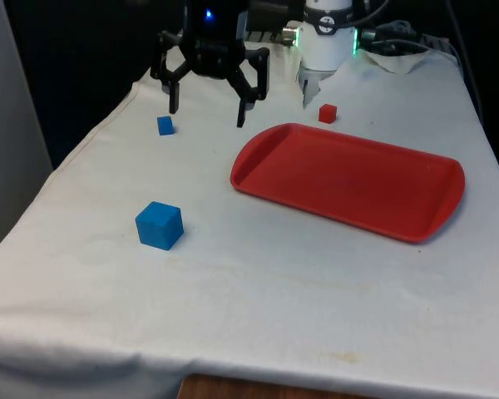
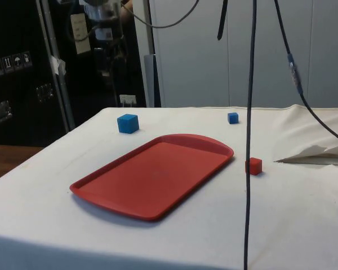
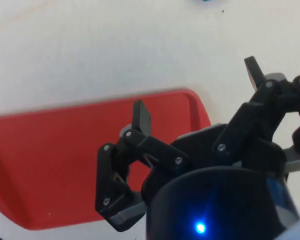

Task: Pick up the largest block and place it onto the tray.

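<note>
a white cloth (image 1: 316, 283) covers the table. the gripper (image 1: 208, 116) hangs above its middle, fingers spread wide, holding nothing. the big blue block (image 1: 159, 225) sits near the front view's left, apart from the red tray (image 1: 349, 179). a small blue block (image 1: 165, 125) and a red block (image 1: 327, 113) lie farther back.
</note>
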